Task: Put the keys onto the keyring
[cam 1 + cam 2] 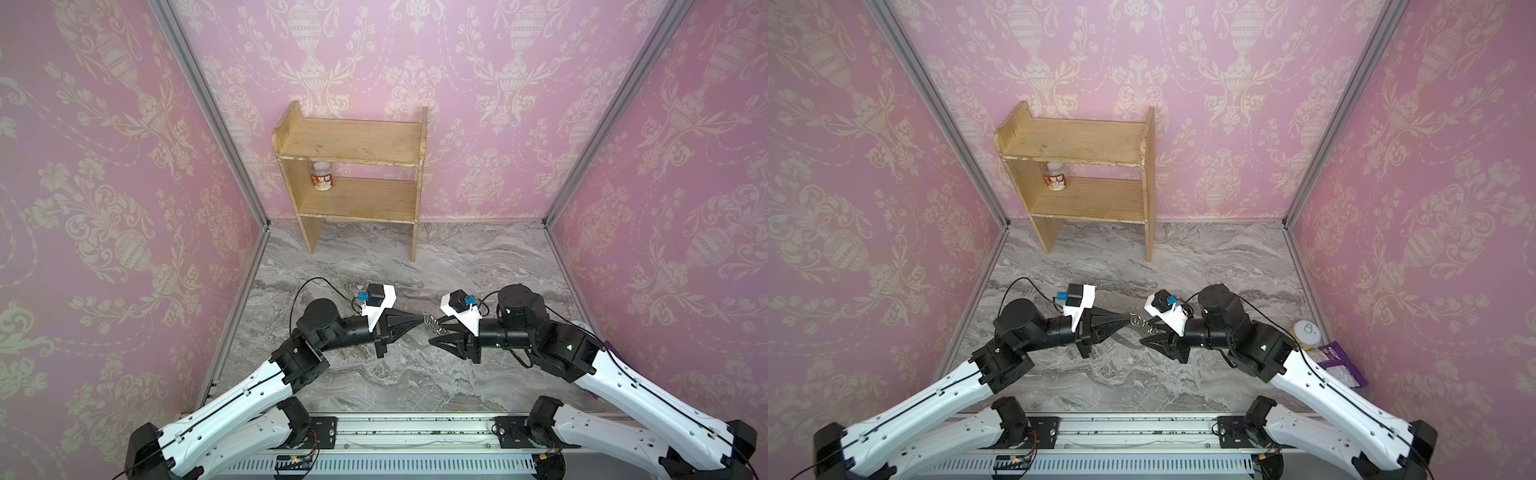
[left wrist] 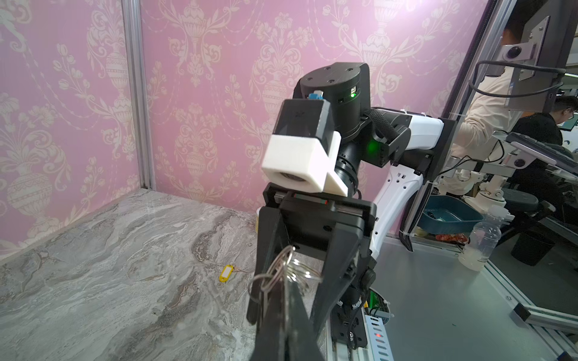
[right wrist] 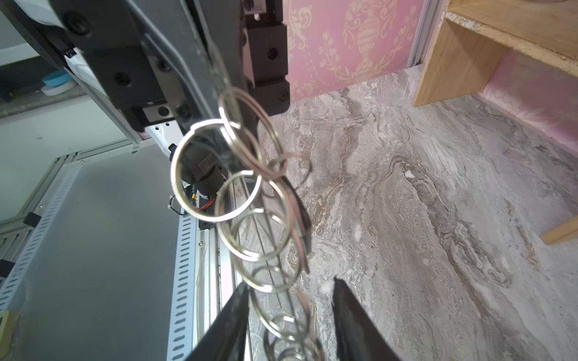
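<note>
Progress: early, no key on any ring. Left pincer [image 1: 420, 319] clamped on keyring [image 1: 433, 323], held up off worktop [image 1: 415, 374], rings dangling. Right pincer [image 3: 289, 286] open, jaws astride lower rings, gripping nothing. Yellow key [image 2: 226, 273] lay flat on worktop, well apart from keyring; black key not seen. Left to do, by my reading: fetch both keys, thread each. Containers: shelf [image 1: 353, 145] held one jar [image 1: 322, 176] on lower board, top board bare; jar contents unclear
</note>
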You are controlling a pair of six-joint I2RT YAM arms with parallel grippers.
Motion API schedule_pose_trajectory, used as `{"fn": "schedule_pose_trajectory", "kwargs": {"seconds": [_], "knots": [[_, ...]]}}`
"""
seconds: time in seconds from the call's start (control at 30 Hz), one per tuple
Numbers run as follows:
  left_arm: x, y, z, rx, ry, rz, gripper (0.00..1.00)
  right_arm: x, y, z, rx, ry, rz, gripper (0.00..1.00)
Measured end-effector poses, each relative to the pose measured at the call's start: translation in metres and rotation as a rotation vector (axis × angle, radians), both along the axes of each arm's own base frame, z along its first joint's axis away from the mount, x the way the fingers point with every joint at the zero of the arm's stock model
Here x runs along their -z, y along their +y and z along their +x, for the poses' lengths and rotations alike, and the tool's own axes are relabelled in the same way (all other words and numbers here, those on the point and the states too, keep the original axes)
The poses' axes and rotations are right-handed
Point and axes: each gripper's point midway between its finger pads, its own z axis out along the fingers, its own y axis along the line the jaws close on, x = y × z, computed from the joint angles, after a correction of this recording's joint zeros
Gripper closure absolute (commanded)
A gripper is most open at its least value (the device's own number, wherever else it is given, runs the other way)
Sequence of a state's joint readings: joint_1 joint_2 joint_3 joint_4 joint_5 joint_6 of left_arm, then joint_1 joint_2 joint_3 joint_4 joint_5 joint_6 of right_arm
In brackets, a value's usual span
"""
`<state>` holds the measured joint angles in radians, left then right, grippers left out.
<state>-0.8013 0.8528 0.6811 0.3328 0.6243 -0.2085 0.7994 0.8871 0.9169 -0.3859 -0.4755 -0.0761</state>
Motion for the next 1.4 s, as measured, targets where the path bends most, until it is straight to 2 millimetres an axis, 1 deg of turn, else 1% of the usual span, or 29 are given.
{"fn": "schedule_pose_trajectory", "kwargs": {"seconds": [0.07, 0.17, 0.23, 0.33, 0.47, 0.5, 0.57, 0.63, 0.67, 0.7, 0.8, 0.93, 1.07, 1.2, 1.27, 1.4], "knots": [[-0.001, 0.000, 0.000, 0.000, 0.000, -0.004, 1.00, -0.001, 0.001, -0.001, -0.006, 0.001, 0.007, 0.71], [-0.002, 0.000, -0.001, 0.008, 0.005, -0.009, 1.00, -0.003, 0.001, -0.003, -0.018, 0.002, 0.014, 0.82], [-0.002, 0.000, -0.003, 0.018, 0.010, -0.009, 1.00, -0.004, 0.002, -0.004, -0.029, 0.005, 0.022, 0.92], [-0.001, -0.001, -0.007, 0.042, 0.010, -0.007, 1.00, -0.006, 0.003, -0.011, -0.069, 0.014, 0.035, 1.00], [-0.001, -0.002, -0.008, 0.052, 0.011, -0.004, 1.00, -0.005, 0.003, -0.013, -0.081, 0.024, 0.034, 1.00], [0.000, -0.002, -0.007, 0.051, 0.011, -0.003, 0.94, -0.005, 0.003, -0.013, -0.081, 0.026, 0.031, 1.00], [0.000, -0.002, -0.006, 0.042, 0.011, -0.003, 0.75, -0.005, 0.002, -0.014, -0.083, 0.032, 0.029, 1.00], [0.001, -0.001, 0.000, 0.012, 0.020, 0.000, 0.59, -0.008, 0.001, -0.015, -0.085, 0.034, 0.028, 1.00], [0.002, 0.000, 0.002, 0.000, 0.020, 0.002, 0.53, -0.008, 0.000, -0.014, -0.078, 0.038, 0.022, 1.00], [0.002, 0.001, 0.004, -0.016, 0.017, 0.003, 0.49, -0.008, -0.002, -0.010, -0.061, 0.043, 0.012, 1.00], [0.001, 0.005, 0.009, -0.064, 0.000, 0.010, 0.47, -0.006, -0.008, -0.003, -0.023, 0.063, -0.015, 1.00], [-0.001, 0.013, 0.013, -0.120, -0.036, 0.017, 0.39, -0.002, -0.013, 0.000, 0.001, 0.090, -0.043, 1.00], [0.001, 0.019, 0.018, -0.174, -0.089, 0.079, 0.38, 0.001, -0.018, 0.002, 0.017, 0.122, -0.076, 1.00], [-0.002, 0.019, 0.016, -0.203, -0.200, 0.167, 0.37, -0.004, -0.022, 0.005, 0.028, 0.133, -0.096, 1.00], [0.002, 0.018, 0.014, -0.210, -0.265, 0.213, 0.37, -0.006, -0.023, 0.005, 0.025, 0.143, -0.103, 1.00], [0.021, 0.012, 0.009, -0.217, -0.401, 0.331, 0.39, -0.006, -0.022, 0.003, 0.011, 0.173, -0.116, 1.00]]}}
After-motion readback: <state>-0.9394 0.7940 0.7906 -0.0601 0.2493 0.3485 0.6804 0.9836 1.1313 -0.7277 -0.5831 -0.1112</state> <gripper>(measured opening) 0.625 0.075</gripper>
